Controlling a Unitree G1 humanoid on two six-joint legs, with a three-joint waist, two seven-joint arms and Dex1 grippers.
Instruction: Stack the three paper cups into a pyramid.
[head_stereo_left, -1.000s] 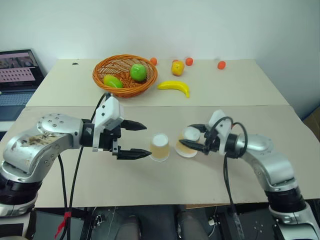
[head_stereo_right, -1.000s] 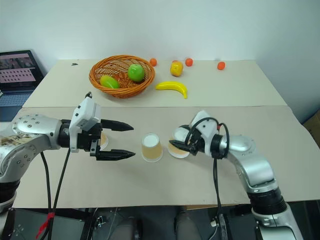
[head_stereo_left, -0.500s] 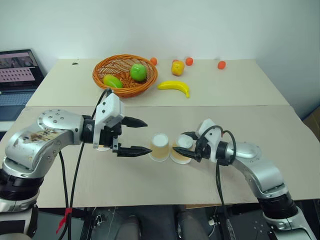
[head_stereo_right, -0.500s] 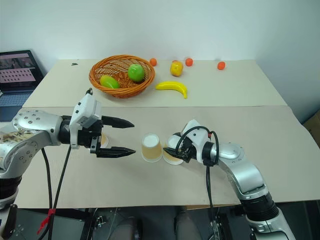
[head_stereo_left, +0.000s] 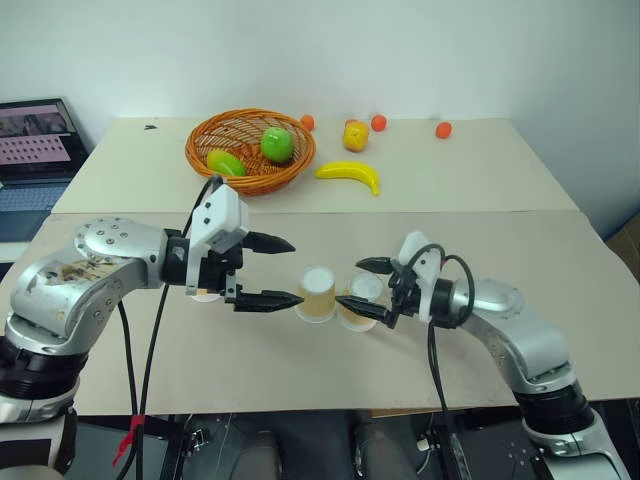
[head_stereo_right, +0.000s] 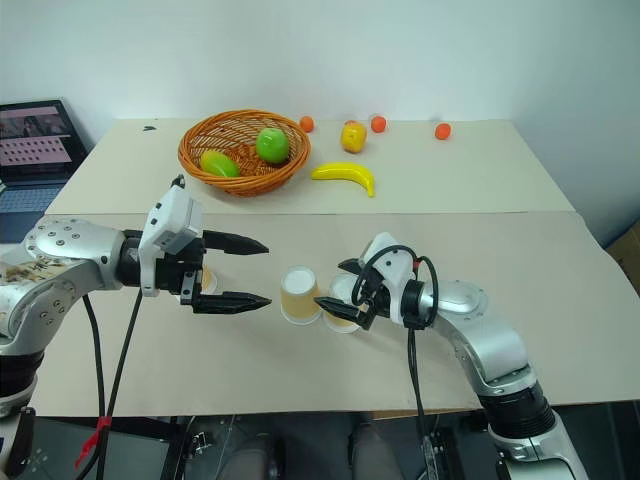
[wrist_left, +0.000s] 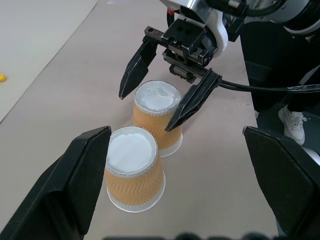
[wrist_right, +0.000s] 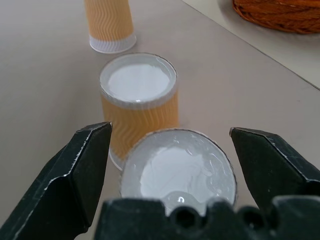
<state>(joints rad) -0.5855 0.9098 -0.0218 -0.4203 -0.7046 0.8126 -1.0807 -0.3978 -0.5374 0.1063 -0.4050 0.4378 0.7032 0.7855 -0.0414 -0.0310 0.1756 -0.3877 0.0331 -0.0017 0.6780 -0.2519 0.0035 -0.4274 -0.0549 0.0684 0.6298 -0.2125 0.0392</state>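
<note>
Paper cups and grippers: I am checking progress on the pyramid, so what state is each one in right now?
Middle cup: upside down on the table, beside the right cup, free.
Right cup: upside down on the table, between open fingers, released.
Third cup: upside down, apart, behind the left gripper.
Left gripper: open, empty.
Right gripper: open around the right cup.
Pyramid: not yet built.

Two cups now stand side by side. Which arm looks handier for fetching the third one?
Probably the left. The third cup stands just behind the open left tool, while the right tool sits open around the right base cup, farther off.
</note>
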